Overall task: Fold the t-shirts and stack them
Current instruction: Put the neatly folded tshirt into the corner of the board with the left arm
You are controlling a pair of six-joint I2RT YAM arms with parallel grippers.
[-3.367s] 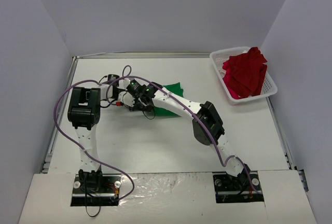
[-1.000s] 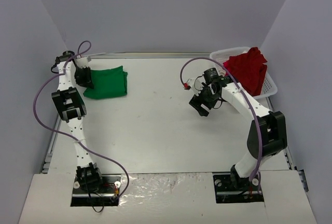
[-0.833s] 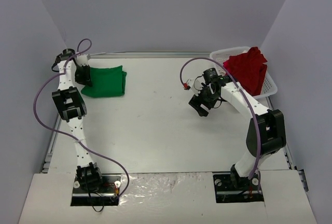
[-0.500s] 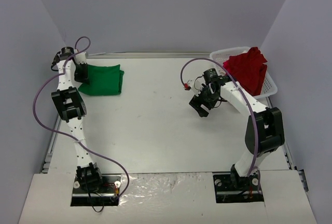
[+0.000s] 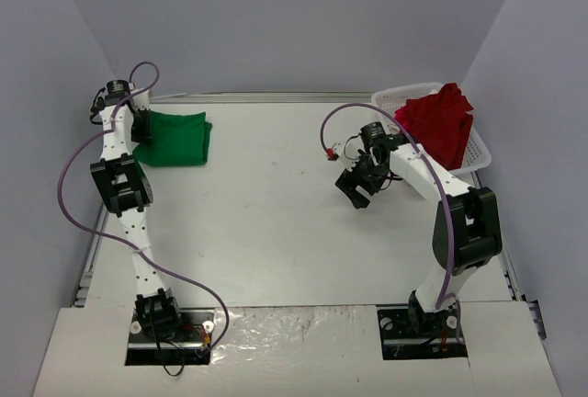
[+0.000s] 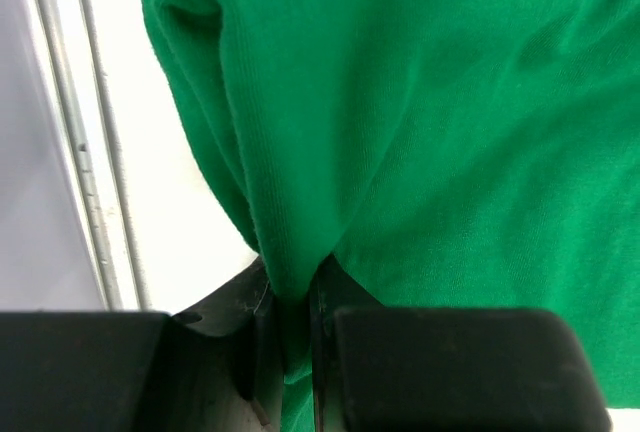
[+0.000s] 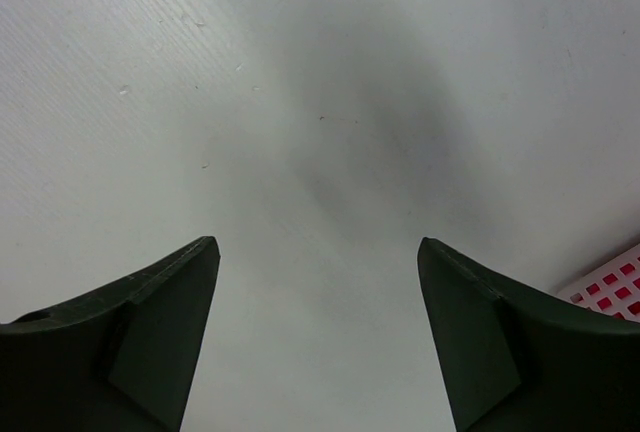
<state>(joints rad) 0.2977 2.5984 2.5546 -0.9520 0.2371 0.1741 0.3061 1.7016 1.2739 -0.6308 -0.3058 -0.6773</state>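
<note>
A folded green t-shirt (image 5: 175, 137) lies at the table's far left corner. My left gripper (image 5: 138, 132) is shut on its left edge; in the left wrist view a pinch of the green t-shirt (image 6: 420, 122) runs down between the closed black jaws of the left gripper (image 6: 290, 297). The red t-shirt (image 5: 436, 128) is heaped in the white basket (image 5: 401, 103) at the far right. Out over bare table left of the basket hangs my right gripper (image 5: 358, 187). The right gripper (image 7: 318, 252) is open, with nothing between its fingers.
A metal rail (image 6: 85, 142) runs along the table's left edge beside the green shirt. A corner of the basket's lattice (image 7: 610, 282) shows at the right wrist view's lower right. Grey walls close the table on three sides.
My left gripper has dragged the folded green t-shirt further left and back toward the corner. The right gripper has moved right and opened.
</note>
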